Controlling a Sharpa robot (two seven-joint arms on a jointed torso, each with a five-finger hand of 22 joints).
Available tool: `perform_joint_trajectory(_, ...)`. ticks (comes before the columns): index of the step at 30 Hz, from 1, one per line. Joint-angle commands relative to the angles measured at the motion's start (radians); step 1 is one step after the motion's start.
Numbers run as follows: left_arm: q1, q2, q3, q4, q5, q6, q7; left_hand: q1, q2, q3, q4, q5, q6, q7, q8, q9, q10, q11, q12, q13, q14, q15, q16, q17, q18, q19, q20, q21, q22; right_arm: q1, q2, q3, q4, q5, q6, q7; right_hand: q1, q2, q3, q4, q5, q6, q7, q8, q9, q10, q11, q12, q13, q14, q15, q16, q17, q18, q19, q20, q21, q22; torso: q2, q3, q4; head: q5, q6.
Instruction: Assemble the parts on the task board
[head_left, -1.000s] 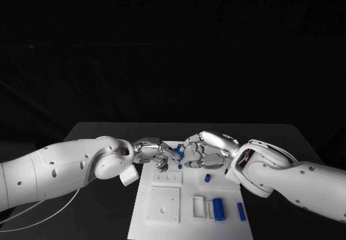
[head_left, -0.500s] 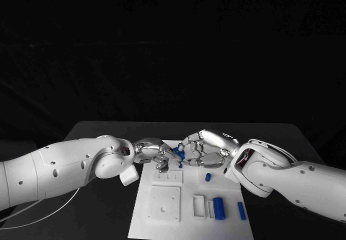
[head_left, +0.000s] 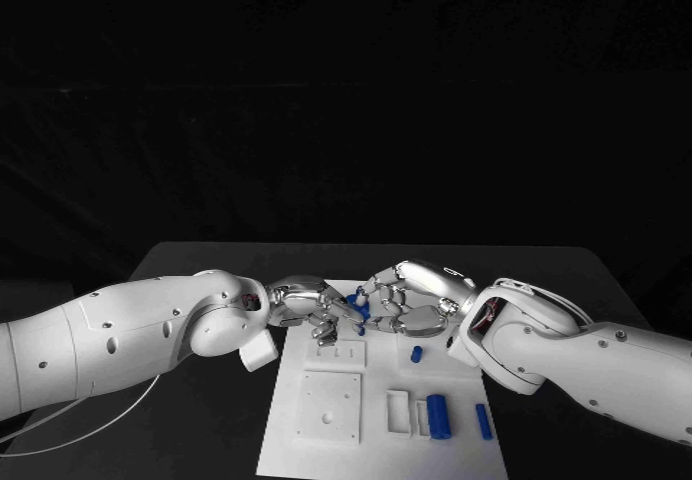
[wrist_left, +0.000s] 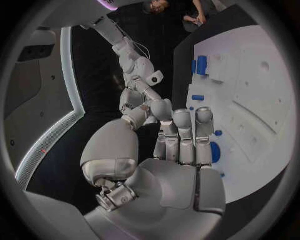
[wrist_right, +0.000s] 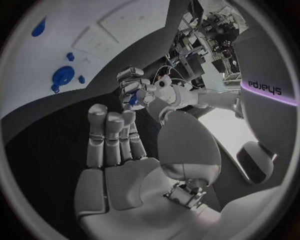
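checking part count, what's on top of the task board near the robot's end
On the task board: a short blue part, a thick blue cylinder and a thin blue bar. Farther up, both hands cover the board.

The right robot hand (wrist_right: 119, 150) rises with its fingers (wrist_right: 106, 135) upright, close together, and nothing in its palm. Beyond it the left robot hand (wrist_right: 134, 90) pinches a small blue part (wrist_right: 132, 99). The white task board (wrist_right: 94, 45) carries a round blue part (wrist_right: 63, 76) and smaller blue pieces.
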Motion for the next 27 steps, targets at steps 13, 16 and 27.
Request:
perform_joint_trajectory(13,0.0,0.0,0.001,0.001,0.022,0.005,0.018,0.037,0.028,0.002,0.005,0.005,0.012,0.0,0.007,0.001,-0.048,-0.003,-0.004,-0.001,-0.005,-0.002,-0.002,-0.001,-0.018,-0.006,-0.14,-0.005,-0.002,-0.001,0.001,-0.003,0.0,-0.026,0.056,0.002,-0.022,-0.002,-0.015,-0.013,0.018,0.014,-0.001,0.007,0.002,0.001,-0.008,-0.001,0.006,-0.002,-0.008,0.008,0.003,0.045,-0.007,-0.008,0.011,0.022,0.0,-0.0002,-0.0004,-0.001,-0.002)
perform_joint_trajectory(16,0.0,-0.001,0.001,-0.001,0.025,0.0,0.019,0.038,0.028,0.002,0.005,0.005,0.012,0.0,0.007,0.001,-0.049,-0.003,-0.004,-0.001,-0.005,-0.002,-0.002,-0.001,-0.018,-0.006,-0.14,-0.005,-0.002,-0.001,0.0,-0.003,0.001,-0.027,0.05,0.002,-0.023,0.004,-0.017,-0.016,0.018,0.022,-0.003,0.011,0.004,0.002,-0.009,-0.001,0.007,-0.002,-0.009,0.009,0.004,0.045,-0.008,-0.009,0.013,0.021,0.0,0.0005,0.0,0.0,-0.002)
perform_joint_trajectory(27,0.0,-0.003,0.001,-0.004,0.049,-0.025,0.022,0.039,0.027,0.001,0.007,0.005,0.011,0.0,0.007,0.001,-0.051,-0.003,-0.005,-0.002,-0.007,-0.002,-0.003,-0.001,-0.018,-0.007,-0.14,-0.007,-0.002,-0.001,-0.002,-0.003,-0.001,-0.039,0.038,-0.013,-0.029,0.011,-0.013,-0.013,0.013,0.056,-0.014,0.027,0.012,0.007,-0.02,-0.003,0.011,0.0,-0.019,0.01,0.005,0.045,-0.006,-0.011,0.018,0.02,0.0,0.0004,0.0003,-0.002,-0.003)
